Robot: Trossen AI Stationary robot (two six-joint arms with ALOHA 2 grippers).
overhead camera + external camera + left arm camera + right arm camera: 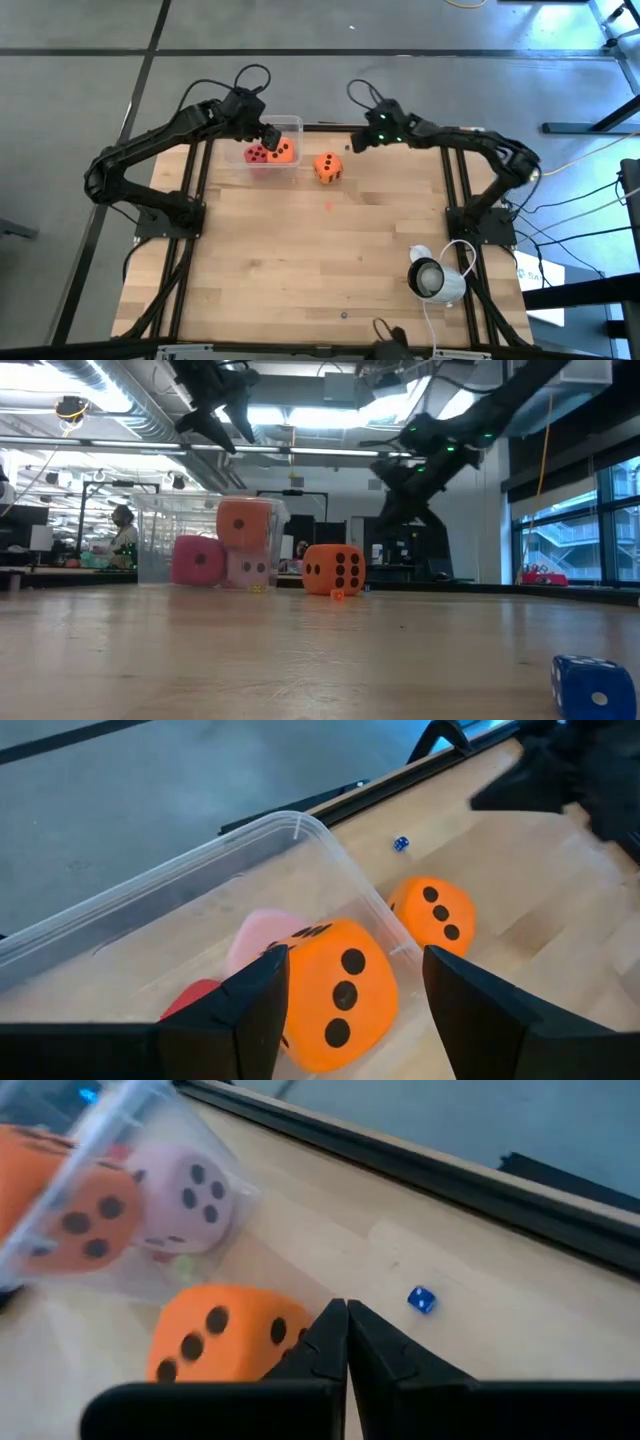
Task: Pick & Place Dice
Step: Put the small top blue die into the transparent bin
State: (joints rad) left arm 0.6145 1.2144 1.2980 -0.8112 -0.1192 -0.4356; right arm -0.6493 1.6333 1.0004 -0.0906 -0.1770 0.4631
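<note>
Clear plastic tub (292, 125) on my pale wood tabletop (320, 260) holds soft cubes; left gripper (350, 1010) open, empty; right gripper (347, 1342) closed, empty, beside orange die (328, 167).

The pale wooden plank table (330, 260) stood on a grey floor (80, 90) crossed by dark seams. Beyond it, the room showed exposed silver ceiling ducts (110, 405), long bright ceiling lights (300, 415), and tall windows (585, 530) facing a blue-lit building.
</note>
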